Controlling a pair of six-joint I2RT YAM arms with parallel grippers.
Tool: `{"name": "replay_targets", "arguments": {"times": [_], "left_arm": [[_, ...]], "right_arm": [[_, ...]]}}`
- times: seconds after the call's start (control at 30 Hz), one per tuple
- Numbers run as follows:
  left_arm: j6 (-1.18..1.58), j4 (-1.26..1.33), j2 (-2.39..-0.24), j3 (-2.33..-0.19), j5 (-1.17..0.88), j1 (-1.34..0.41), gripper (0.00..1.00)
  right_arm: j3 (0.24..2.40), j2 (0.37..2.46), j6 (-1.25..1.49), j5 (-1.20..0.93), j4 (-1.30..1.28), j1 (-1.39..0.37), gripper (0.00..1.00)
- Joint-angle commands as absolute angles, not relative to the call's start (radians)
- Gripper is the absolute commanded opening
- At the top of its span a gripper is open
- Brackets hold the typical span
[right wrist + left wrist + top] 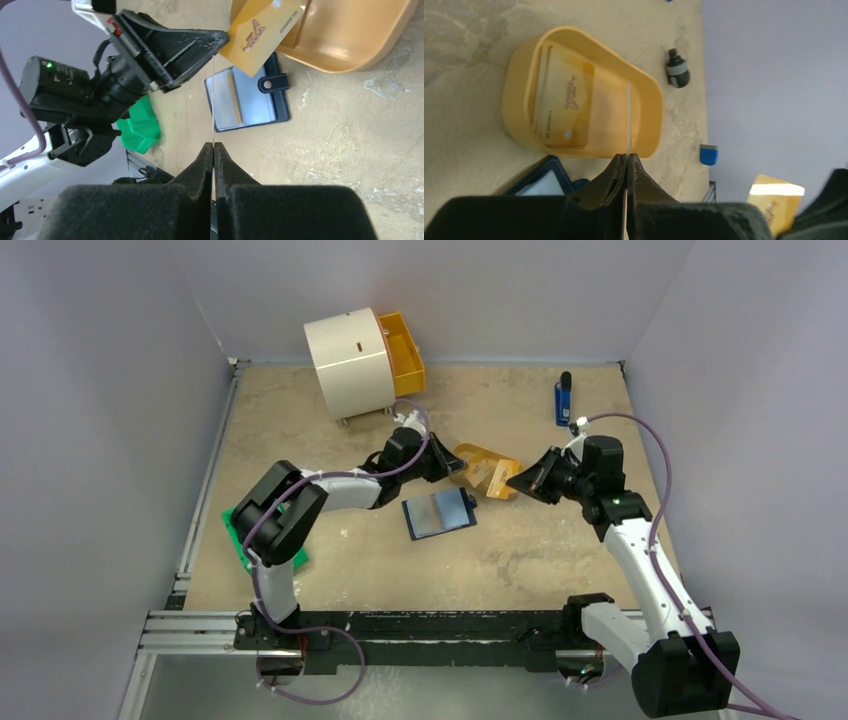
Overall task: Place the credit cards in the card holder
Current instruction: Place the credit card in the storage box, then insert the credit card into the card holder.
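- The left gripper (625,158) is pinching a credit card (260,31) between closed fingers (edge-on from its own wrist). Just ahead of its tips, stacked cards (566,100) are lying in the orange tray (519,80).
- The right gripper (213,146) is clamping a second card (774,199) likewise.
- The card holder (247,97) is lying open below both grippers' tips, just beside the tray.

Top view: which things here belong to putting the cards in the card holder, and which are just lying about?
Job: card holder; credit cards in the orange tray; first held card in left pincer; second held card in right pincer.
Lying about: cream drum; yellow bin; blue stick; green box.
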State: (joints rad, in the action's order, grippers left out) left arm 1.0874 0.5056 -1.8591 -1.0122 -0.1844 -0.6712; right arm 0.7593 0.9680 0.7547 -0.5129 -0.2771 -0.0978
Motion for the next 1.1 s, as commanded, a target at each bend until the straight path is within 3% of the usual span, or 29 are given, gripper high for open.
{"name": "replay_targets", "arguments": {"times": [0.0,0.43,0.83,0.93,1.07], "left_arm": [[1.060,0.445,-1.909,-1.073,-0.087,-0.684,0.00],[1.185,0.443,-2.006,-1.116,-0.034,-0.692,0.00],[1.128,0.264,-1.858,-1.144,-0.035,-0.689,0.46],[1.077,0.138,-1.752,-1.128,0.037,-0.689,0.52],[1.006,-0.040,-1.560,-1.050,0.144,-0.692,0.54]], "right_arm": [[0.813,0.960,0.709,-0.471,-0.313,-0.095,0.00],[0.808,0.968,0.716,-0.488,-0.284,-0.095,0.00],[0.808,0.993,0.639,-0.550,-0.275,-0.095,0.00],[0.792,1.020,0.618,-0.618,-0.238,-0.097,0.00],[0.774,1.047,0.584,-0.646,-0.226,-0.143,0.00]]}}
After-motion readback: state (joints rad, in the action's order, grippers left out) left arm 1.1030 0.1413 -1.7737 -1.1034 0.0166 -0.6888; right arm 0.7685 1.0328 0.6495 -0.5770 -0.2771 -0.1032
